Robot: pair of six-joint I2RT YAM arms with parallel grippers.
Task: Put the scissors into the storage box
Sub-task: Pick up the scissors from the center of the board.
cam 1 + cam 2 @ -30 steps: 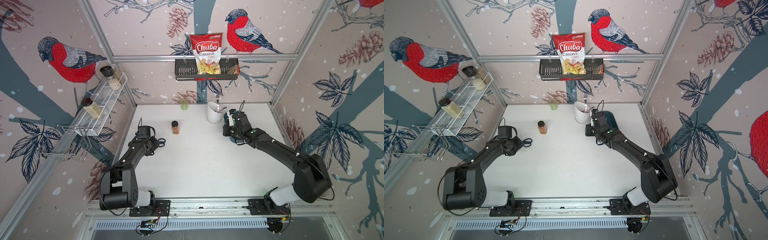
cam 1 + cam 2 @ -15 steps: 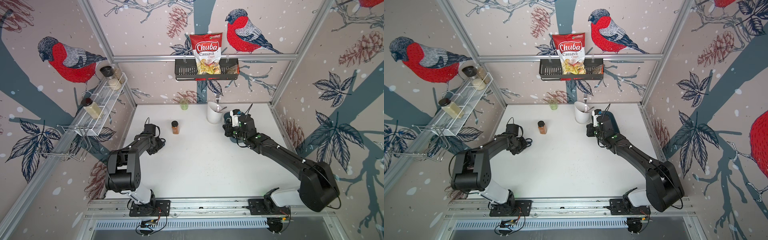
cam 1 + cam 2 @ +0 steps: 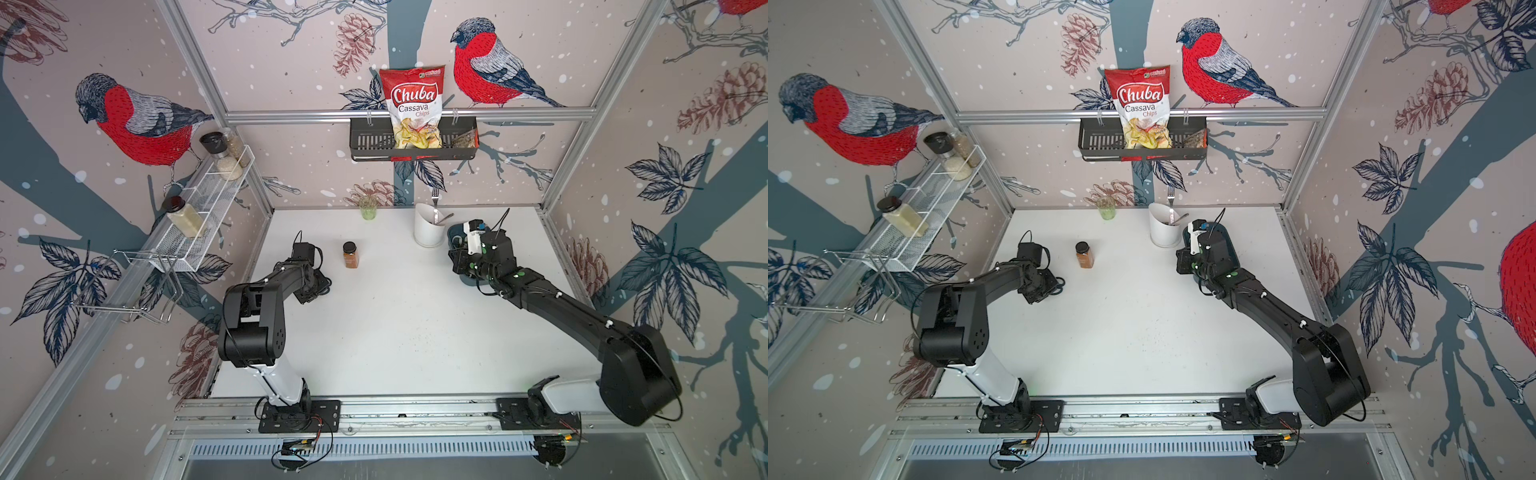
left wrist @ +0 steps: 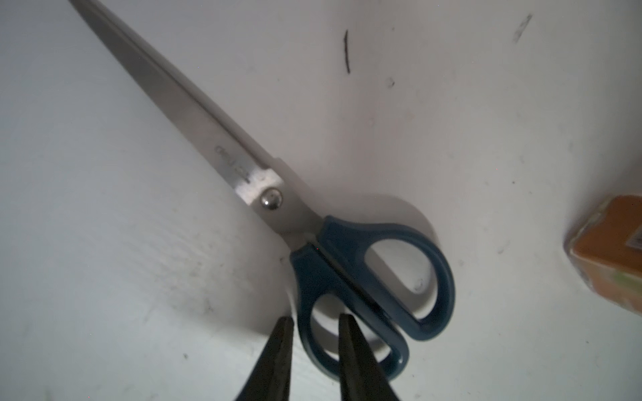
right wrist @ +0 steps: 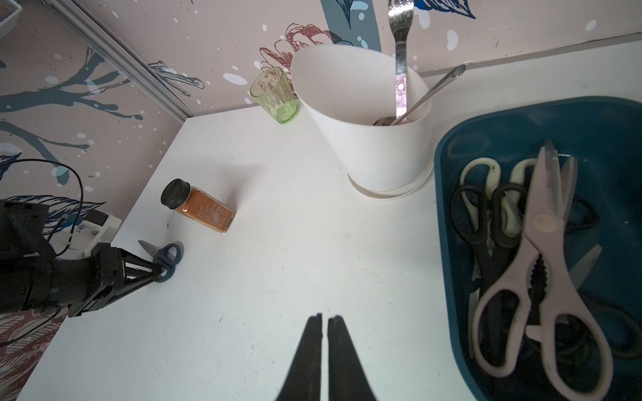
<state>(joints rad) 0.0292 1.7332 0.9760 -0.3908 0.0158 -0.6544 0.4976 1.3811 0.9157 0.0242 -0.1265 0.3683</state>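
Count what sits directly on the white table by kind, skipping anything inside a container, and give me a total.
blue-handled scissors: 1
spice jar: 1
green glass: 1
white utensil holder: 1
storage box: 1
Total: 5

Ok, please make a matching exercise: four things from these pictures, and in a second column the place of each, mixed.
1 blue-handled scissors
2 pale pink shears
3 fork
4 spice jar

a in the white utensil holder
b in the teal storage box
c standing on the table
d flat on the table, left gripper at its handle

Pairs: 1-d, 2-b, 3-a, 4-c
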